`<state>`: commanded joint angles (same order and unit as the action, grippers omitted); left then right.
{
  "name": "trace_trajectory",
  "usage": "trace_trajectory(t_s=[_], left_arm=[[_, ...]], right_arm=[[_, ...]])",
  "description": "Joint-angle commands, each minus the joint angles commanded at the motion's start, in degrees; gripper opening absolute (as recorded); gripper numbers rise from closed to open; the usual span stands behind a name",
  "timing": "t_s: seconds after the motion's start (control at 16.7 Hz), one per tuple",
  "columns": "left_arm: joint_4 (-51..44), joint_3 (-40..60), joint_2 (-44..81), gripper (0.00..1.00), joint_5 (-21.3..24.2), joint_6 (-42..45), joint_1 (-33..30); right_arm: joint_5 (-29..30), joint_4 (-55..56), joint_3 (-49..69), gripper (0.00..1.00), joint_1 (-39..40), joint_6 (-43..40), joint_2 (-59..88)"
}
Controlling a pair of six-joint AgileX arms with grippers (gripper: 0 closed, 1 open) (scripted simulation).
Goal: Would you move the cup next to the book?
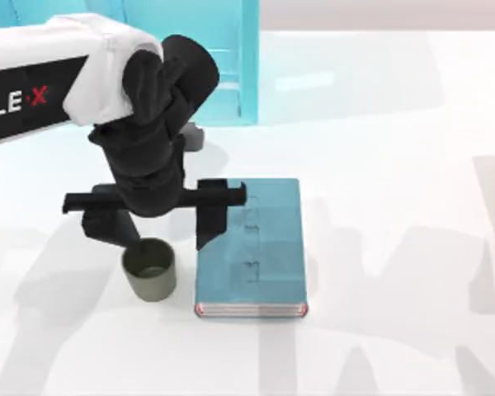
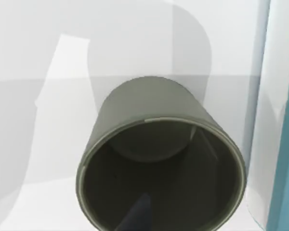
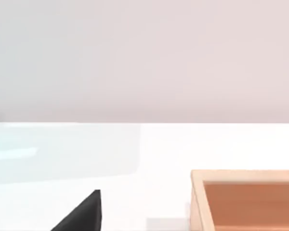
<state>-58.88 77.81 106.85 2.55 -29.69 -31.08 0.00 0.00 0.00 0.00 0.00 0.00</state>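
Olive-grey cup (image 1: 150, 269) stands just beside book (image 1: 252, 246), under left gripper (image 1: 158, 221).

top view: black left arm hides one corner of the thick teal-blue hardcover book (image 1: 264, 247) | left wrist view: the small olive-grey round cup (image 2: 159, 159) is cut off at the edge | right wrist view: the orange-brown wooden box (image 3: 245, 199) is cut off too

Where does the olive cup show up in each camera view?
Top view: the cup stands on the table, left of the book, below the left gripper.
Left wrist view: seen close, mouth toward the camera.
Right wrist view: a wooden box instead.
Shared landmark: the book's teal edge beside the cup.
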Motion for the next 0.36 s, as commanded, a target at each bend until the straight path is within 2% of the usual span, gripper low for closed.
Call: trace_trajectory(t_s=[0.36], left_arm=[[0.0,0.0,0.0,1.0,0.0,0.0,0.0]], right_arm=[[0.0,0.0,0.0,1.0,0.0,0.0,0.0]])
